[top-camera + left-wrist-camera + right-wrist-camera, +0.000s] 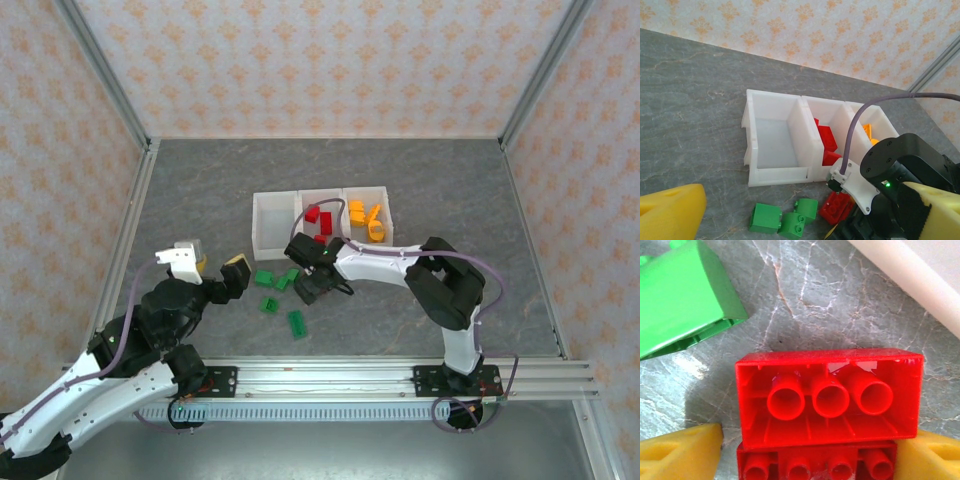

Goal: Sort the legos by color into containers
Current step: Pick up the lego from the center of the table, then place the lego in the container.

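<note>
The grey stone-patterned table (200,190) carries three joined translucent white plastic bins (275,222) mid-table. Green studded bricks (297,322) and red bricks (830,400) lie nearer its near edge.

White shells and black joints are seen on the left arm (100,395) and right arm (380,262). Yellow tips are fitted to the left pincer (212,265) and right pincer (318,290). A lilac cable (855,130) is plugged into a white bracket at the right wrist, where a green light (886,184) is lit.

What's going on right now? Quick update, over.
Left gripper open, empty, hovering. Right gripper open, astride red legos on the table. Green lego close beside; containers just beyond.
</note>
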Robot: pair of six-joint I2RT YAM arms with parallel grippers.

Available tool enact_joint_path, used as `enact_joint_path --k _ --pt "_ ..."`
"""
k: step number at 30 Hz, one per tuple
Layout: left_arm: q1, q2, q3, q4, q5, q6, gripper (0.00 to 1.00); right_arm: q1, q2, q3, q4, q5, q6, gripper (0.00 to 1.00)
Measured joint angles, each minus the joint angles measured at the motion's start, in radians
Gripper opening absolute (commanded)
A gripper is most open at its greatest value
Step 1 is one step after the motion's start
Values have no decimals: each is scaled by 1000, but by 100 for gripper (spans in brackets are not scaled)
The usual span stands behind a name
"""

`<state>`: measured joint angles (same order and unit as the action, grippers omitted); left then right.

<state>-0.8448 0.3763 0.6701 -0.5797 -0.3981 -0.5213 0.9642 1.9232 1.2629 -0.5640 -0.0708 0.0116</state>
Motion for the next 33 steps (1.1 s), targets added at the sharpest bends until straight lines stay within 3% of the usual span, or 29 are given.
enact_joint_path --k 8,11,17,24,33 --pt "0 13 0 2 0 0 99 5 -4 0 0 -8 4 52" --pt "0 16 0 2 0 0 99 4 -9 0 -8 -1 15 47" --pt "0 17 0 2 -1 0 99 -1 -96 11 -60 23 24 45" --pt "0 16 0 2 -3 0 99 -59 -199 145 -66 53 16 44" --pt "0 17 0 2 -3 -1 99 -212 -56 319 -15 53 13 41"
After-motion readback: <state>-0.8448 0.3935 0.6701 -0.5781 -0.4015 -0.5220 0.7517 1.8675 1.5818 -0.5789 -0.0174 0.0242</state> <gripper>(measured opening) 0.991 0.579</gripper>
